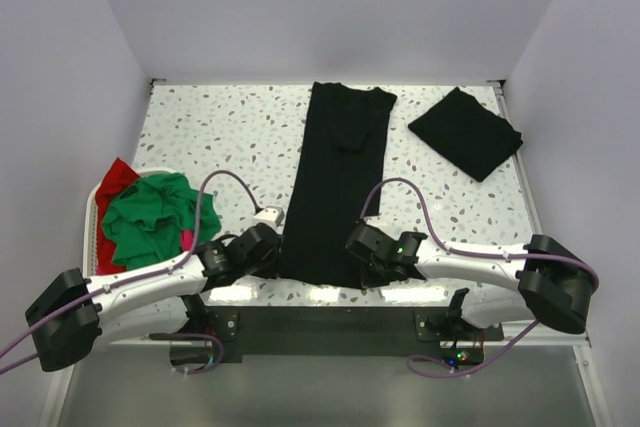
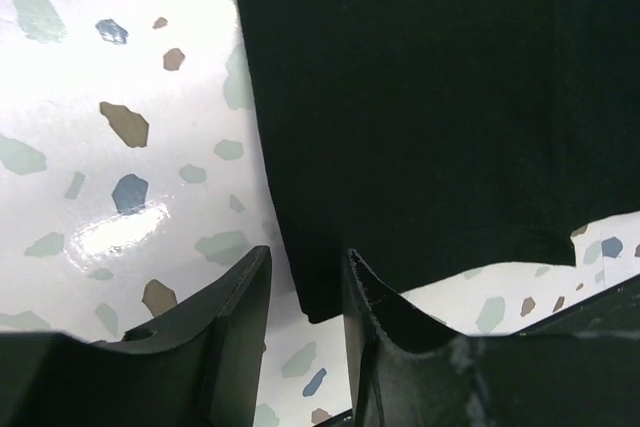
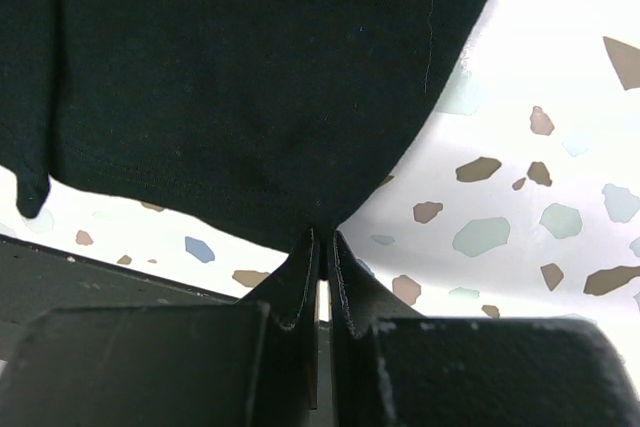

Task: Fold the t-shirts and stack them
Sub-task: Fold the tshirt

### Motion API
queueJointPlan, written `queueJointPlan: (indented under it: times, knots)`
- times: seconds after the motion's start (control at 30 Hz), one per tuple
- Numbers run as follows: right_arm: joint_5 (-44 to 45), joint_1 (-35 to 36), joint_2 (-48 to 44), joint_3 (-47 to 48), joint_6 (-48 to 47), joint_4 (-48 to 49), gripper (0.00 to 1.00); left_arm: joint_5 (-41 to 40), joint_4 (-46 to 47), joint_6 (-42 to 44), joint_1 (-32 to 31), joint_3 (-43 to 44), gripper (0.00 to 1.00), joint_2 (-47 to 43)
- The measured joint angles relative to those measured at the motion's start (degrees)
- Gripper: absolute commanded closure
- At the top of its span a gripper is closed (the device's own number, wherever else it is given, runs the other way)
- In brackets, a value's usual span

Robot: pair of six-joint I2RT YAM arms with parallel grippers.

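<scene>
Right gripper [image 3: 322, 239]: you have its fingers pressed together, pinching the near hem of the long black t-shirt [image 1: 335, 187].
Left gripper [image 2: 306, 257]: fingers stand apart with a narrow gap; the shirt's near-left corner lies in that gap, and a sliver of table [image 2: 120, 67] shows between cloth and left finger.
Wrist views only: the right wrist view shows you the hem stitching and the cloth drawn into the fingertips. The left wrist view shows the corner unpinched.
Top view only: the long shirt is folded into a narrow strip running from the near edge to the far edge, with both grippers at its near end, one at each corner.
Folded black t-shirt [image 1: 465, 132]: flat square at the far right, set askew, well apart from both grippers.
Basket [image 1: 96, 209]: white, at the left just beside the left arm. It holds a crumpled green t-shirt [image 1: 150, 217] on top, a red t-shirt [image 1: 118, 177] behind it and a magenta t-shirt [image 1: 187, 239] peeking at the near right.
</scene>
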Motion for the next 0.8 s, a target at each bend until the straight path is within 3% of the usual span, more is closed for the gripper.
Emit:
queueJointPlan:
  times: [0.4, 0.53, 0.6, 0.8]
  knots:
    - [0.92, 0.02, 0.0, 0.0, 0.04, -0.09, 1.0, 1.22, 2.25, 0.15, -1.88, -0.11, 0.79, 4.46]
    - [0.92, 0.02, 0.02, 0.0, 0.04, -0.09, 1.0, 1.68, 2.69, 0.22, -1.88, -0.26, 0.89, 4.46]
    - [0.94, 0.04, 0.04, 0.0, 0.04, -0.09, 1.0, 1.9, 2.86, 0.28, -1.88, -0.33, 1.0, 4.35]
    - [2.23, 0.02, -0.87, 0.11, 0.04, -1.75, 1.0, 1.84, 3.98, 0.46, -1.88, -0.59, 1.0, 4.28]
